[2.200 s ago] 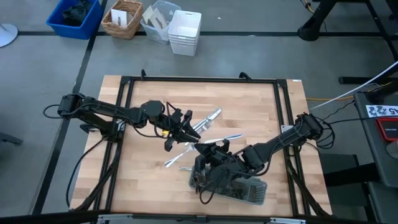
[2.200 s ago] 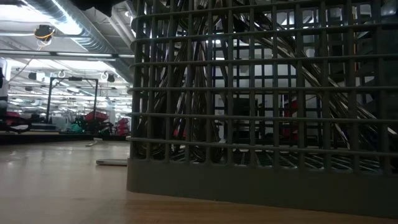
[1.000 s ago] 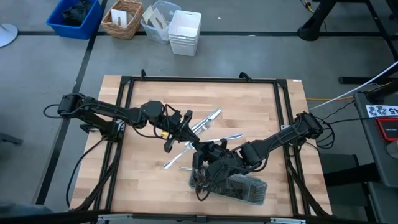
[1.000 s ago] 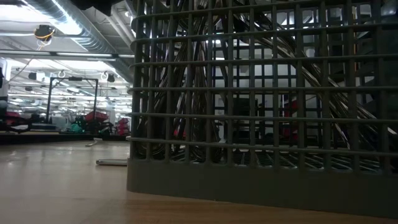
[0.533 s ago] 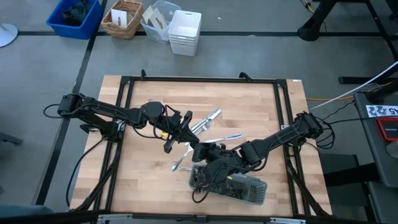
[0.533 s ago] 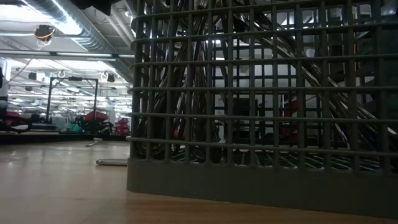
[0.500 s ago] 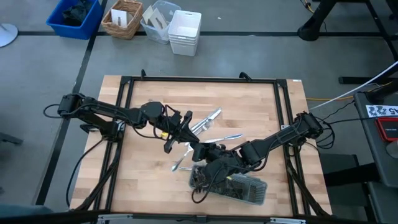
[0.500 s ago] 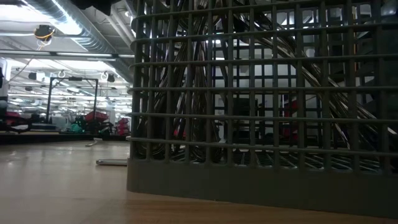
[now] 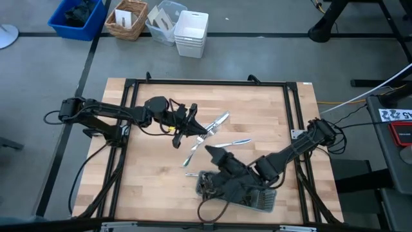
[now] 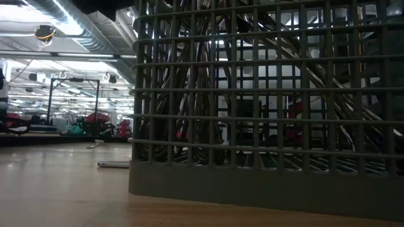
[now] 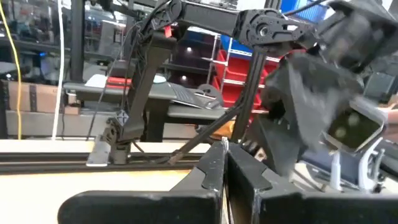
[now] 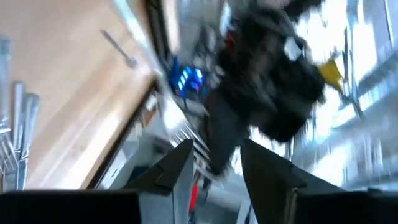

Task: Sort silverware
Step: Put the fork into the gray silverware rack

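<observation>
The left end effector, fingers pressed together, pinches one slim shiny utensil above the middle of the pale wood-plank worktop. The right end effector, fingers apart and holding nothing, hovers just beyond the dark grey mesh basket. Loose silverware lies beyond the basket, mid-worktop, with one small piece just beside the basket. Only the low view shows handles leaning upright inside the basket's square grid. Bins sit on the floor past the worktop's far edge.
</observation>
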